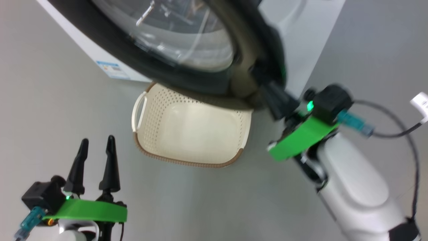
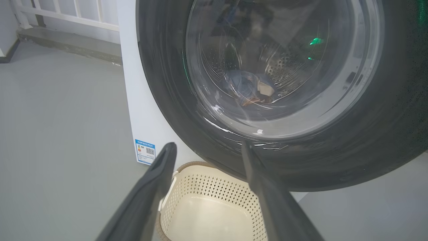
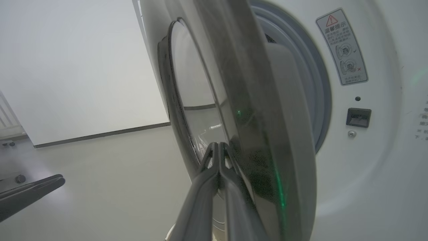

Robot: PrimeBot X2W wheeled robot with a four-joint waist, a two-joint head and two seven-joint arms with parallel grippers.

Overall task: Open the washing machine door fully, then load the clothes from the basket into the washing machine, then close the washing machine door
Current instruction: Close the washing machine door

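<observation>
The washing machine door [image 1: 187, 72] stands partly open, its black rim and glass window hanging over the basket [image 1: 187, 163], which looks empty. Through the glass, the clothes [image 2: 250, 88] lie in the steel drum. My right gripper [image 3: 219, 145] is shut with its fingers pressed together against the outer face of the door [image 3: 254, 134], near its free edge; in the head view it [image 1: 272, 97] is blurred. My left gripper [image 1: 97, 145] hangs open at the lower left, apart from the basket, pointing at the door [image 2: 207, 134].
The white washing machine [image 3: 367, 150] shows its grey gasket [image 3: 317, 87], a latch slot [image 3: 358, 117] and a warning sticker. A blue label [image 2: 145, 151] sits low on its front. Grey floor [image 1: 50, 110] surrounds the basket. A cable [image 1: 401, 134] loops off my right wrist.
</observation>
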